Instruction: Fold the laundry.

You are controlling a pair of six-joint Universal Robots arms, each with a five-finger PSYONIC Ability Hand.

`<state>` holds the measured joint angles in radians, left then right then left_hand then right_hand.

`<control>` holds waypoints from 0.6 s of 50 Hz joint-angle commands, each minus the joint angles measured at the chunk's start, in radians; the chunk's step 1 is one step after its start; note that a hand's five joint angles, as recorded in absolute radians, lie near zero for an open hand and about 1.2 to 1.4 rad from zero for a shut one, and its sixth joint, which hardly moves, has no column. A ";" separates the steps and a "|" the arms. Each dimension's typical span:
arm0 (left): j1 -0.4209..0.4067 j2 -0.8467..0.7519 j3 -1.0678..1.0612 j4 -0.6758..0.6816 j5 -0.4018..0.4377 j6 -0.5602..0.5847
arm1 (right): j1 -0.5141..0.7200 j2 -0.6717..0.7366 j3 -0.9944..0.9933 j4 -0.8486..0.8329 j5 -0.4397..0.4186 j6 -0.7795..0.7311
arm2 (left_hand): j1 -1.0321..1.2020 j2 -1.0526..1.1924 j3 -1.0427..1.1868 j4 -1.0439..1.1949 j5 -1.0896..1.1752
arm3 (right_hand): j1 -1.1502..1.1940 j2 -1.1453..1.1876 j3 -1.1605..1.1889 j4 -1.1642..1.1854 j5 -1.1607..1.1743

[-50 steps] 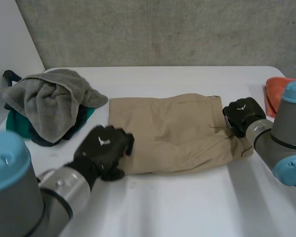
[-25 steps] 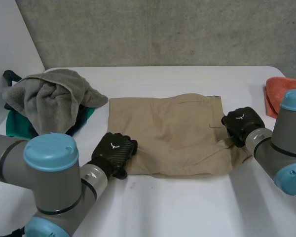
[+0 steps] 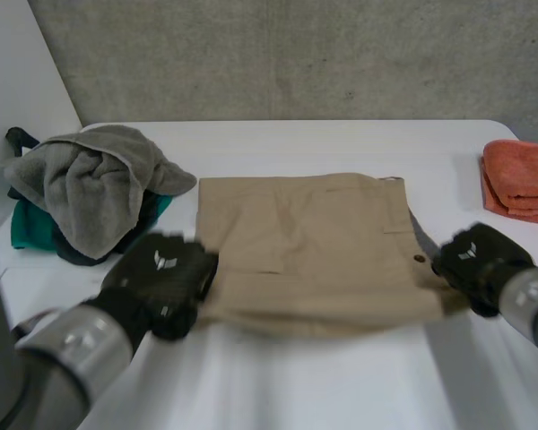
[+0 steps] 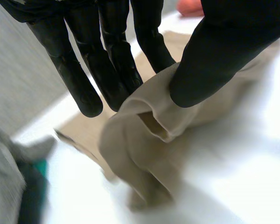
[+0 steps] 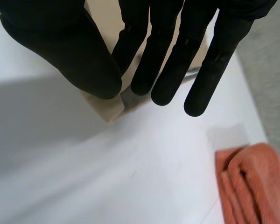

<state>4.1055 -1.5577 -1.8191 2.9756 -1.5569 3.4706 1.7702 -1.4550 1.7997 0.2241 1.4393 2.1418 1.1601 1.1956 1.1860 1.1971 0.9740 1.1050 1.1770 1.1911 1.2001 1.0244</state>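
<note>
reaches in from the near left with the left arm (image 3: 81, 345), left hand (image 3: 161, 273) held low, back turned up. pinches the near left corner of the tan shorts (image 3: 314, 242) between straight fingers (image 4: 79, 79) and thumb (image 4: 219, 56). extends the right arm (image 3: 533, 300) from the near right, right hand (image 3: 475, 260) knuckles up, nipping the near right corner likewise, straight fingers (image 5: 163, 60) against thumb (image 5: 70, 51).

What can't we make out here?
Head view: left hand covers the near corner of the khaki garment, hiding the grip there.
Head view: orange towel cut off by the frame edge.
Head view: grey towel hides most of the green cloth beneath.
Right wrist view: right hand hides how much cloth it pinches.
</note>
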 commanded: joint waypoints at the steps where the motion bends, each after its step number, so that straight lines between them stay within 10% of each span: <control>1: -0.034 0.037 0.026 -0.329 0.052 -0.054 | -0.083 -0.122 0.047 0.231 -0.083 -0.120 | 0.236 0.201 0.210 0.199 0.248 | 0.291 0.219 0.205 0.196 0.197; 19: 0.070 -0.390 0.363 0.168 0.058 -0.010 | 0.037 0.183 -0.227 -0.080 -0.002 0.173 | 0.236 0.201 0.210 0.199 0.248 | 0.291 0.219 0.205 0.196 0.197; 25: 0.064 -0.437 0.397 0.154 0.057 -0.008 | 0.046 0.135 -0.229 -0.091 0.016 0.340 | 0.236 0.201 0.210 0.199 0.248 | -0.593 -0.665 -0.679 -0.688 -0.687; 30: 0.068 -0.435 0.396 0.154 0.055 -0.016 | 0.046 0.036 -0.200 -0.026 0.013 0.417 | 0.236 0.201 0.210 0.199 0.248 | -0.741 -0.813 -0.827 -0.836 -0.835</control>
<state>4.1736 -1.9960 -1.4231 3.1434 -1.5010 3.4611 1.8195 -1.3027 1.5649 0.1301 1.4566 2.4505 1.1600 1.1977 1.1930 1.1977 0.9925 0.4451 0.4418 0.4557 0.4545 0.2587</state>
